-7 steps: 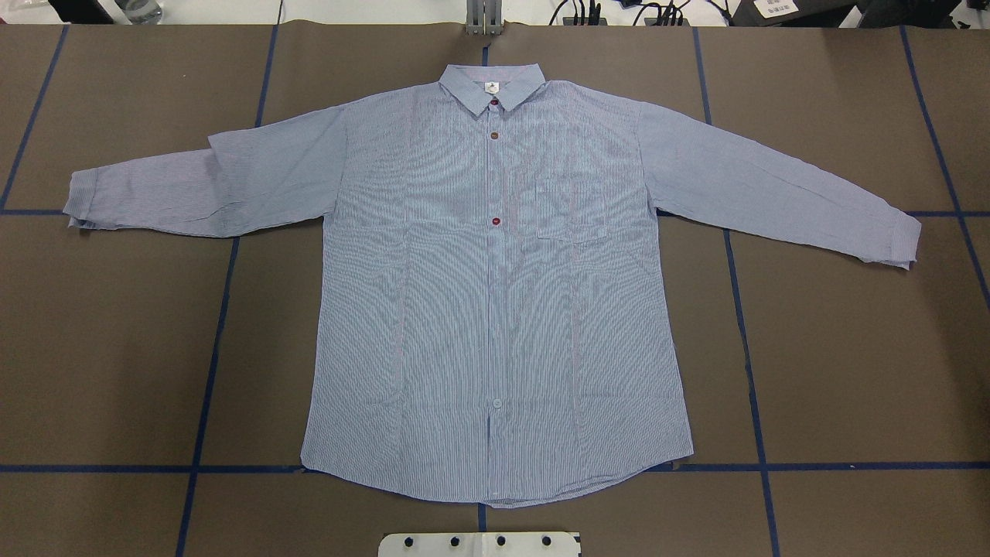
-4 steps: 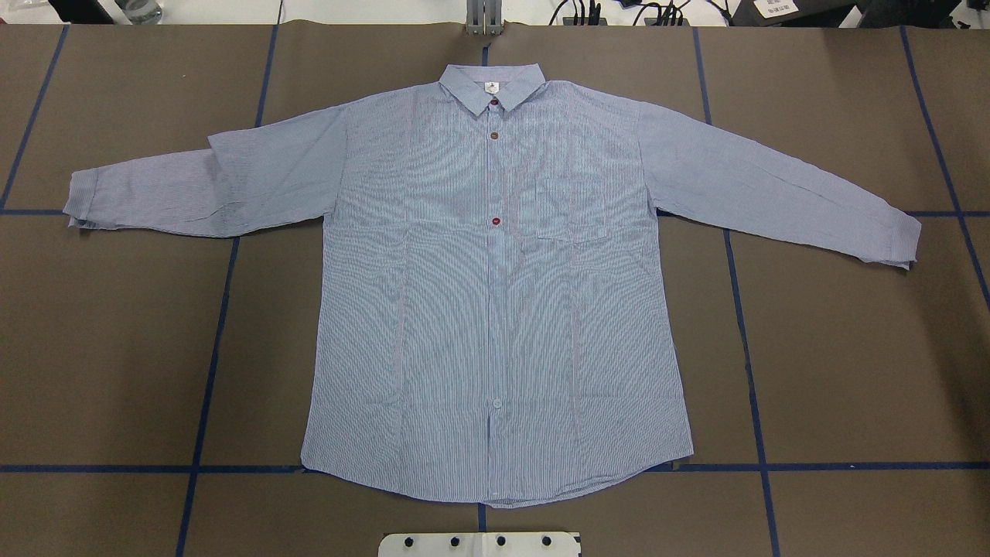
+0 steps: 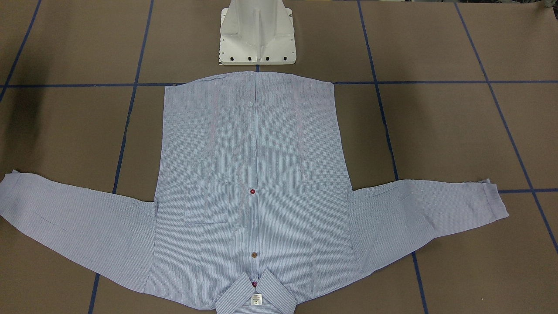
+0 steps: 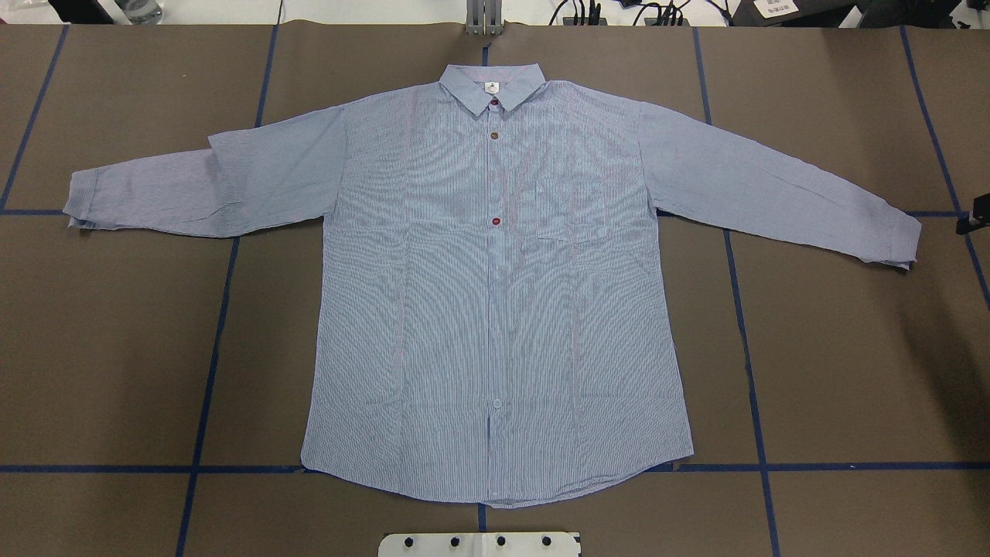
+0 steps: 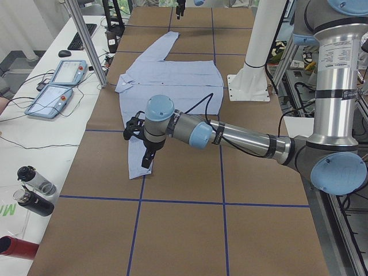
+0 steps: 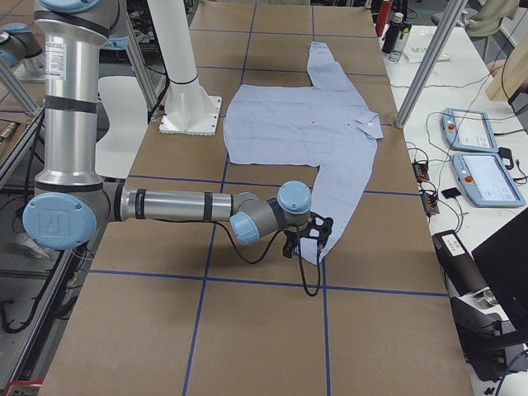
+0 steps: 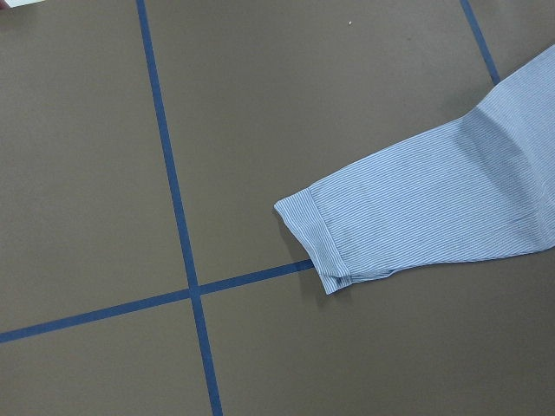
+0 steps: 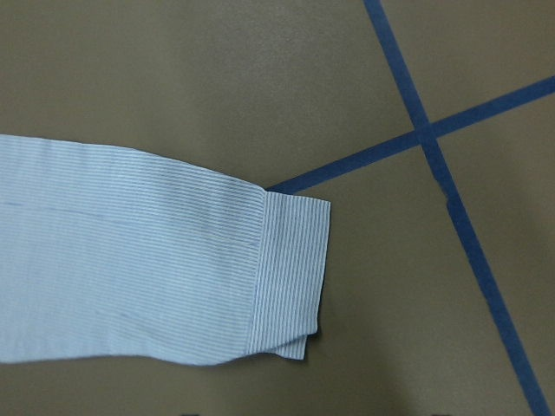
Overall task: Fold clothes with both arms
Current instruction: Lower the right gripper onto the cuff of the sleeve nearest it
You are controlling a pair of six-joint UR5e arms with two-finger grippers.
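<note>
The light blue-and-white striped shirt (image 4: 495, 294) lies spread flat and face up on the brown table, collar (image 4: 493, 87) at the far edge and both sleeves stretched out. My left gripper (image 5: 147, 161) hangs just above the left sleeve cuff (image 7: 316, 238); it is open. My right gripper (image 6: 307, 241) hangs by the right sleeve cuff (image 8: 290, 269). Only a black sliver of it (image 4: 971, 224) shows at the right edge of the overhead view, but it is open. Neither wrist view shows fingers.
The white pedestal base (image 3: 257, 39) stands at the shirt's hem. Blue tape lines (image 4: 209, 363) cross the table. Teach pendants (image 5: 57, 86) and bottles (image 5: 31, 190) sit on a side table beyond the collar edge, with an aluminium post (image 5: 86, 40).
A black sliver of my right gripper has come into the overhead view at the right edge, beside the right cuff. The shirt has not moved.
</note>
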